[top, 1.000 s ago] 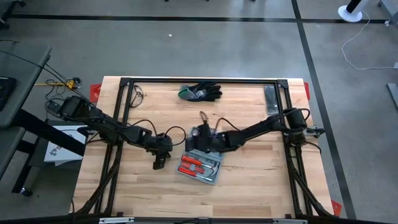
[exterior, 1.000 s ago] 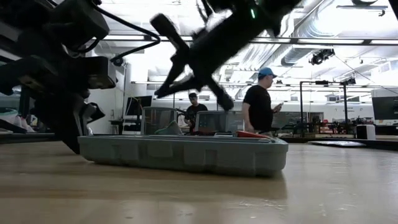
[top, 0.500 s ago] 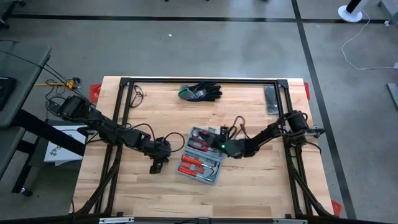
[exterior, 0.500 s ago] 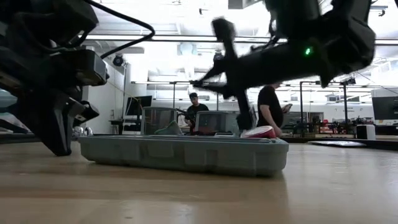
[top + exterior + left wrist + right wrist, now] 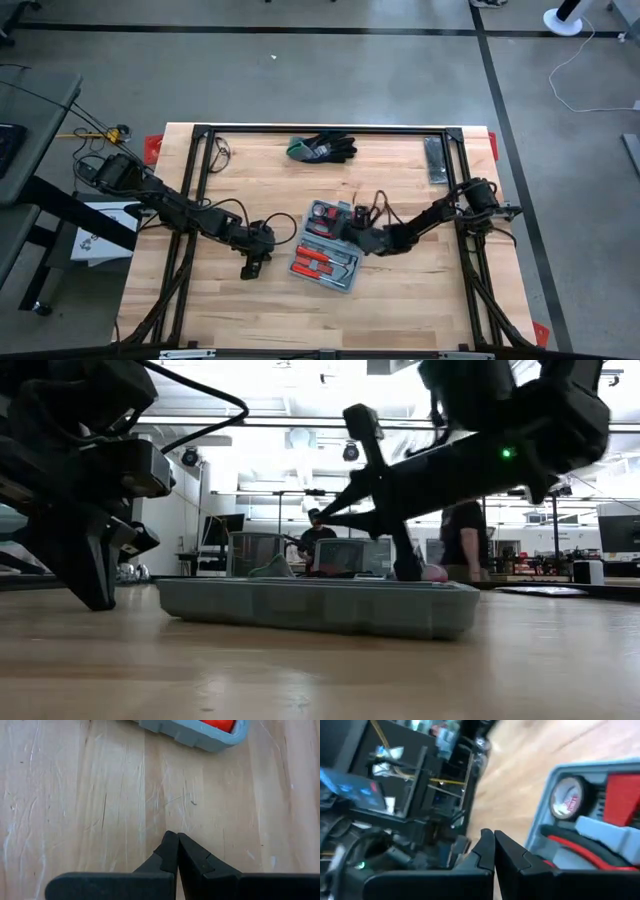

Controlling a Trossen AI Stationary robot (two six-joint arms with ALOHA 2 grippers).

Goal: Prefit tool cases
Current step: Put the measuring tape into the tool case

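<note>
A workshop hall with a grey concrete floor is surrounding the wooden desk [image 5: 400, 310], and people are standing far behind it in the low view.

The tool case [image 5: 328, 246] is lying open and flat near the desk's middle, slightly toward the front edge, showing red-handled tools and a roll of black tape in its recesses. Lying flat, it is leaving both halves reachable from above, which suits fitting tools into their pockets.

The right gripper [image 5: 352, 236] is hovering at the case's right side, over its rim; in the right wrist view its fingers [image 5: 492, 851] are pressed together with nothing between them, probably placed to nudge or press a tool rather than to pick one.

The left gripper [image 5: 250, 266] is waiting on bare wood just left of the case, apart from it, fingers [image 5: 172, 855] clenched empty, tip pointing toward the case's corner.

Black-and-green gloves [image 5: 322, 149] are lying near the back edge, and a dark flat bar [image 5: 434, 159] is resting toward the back right corner. Both are well apart from the case, so nothing is obstructing either arm.
</note>
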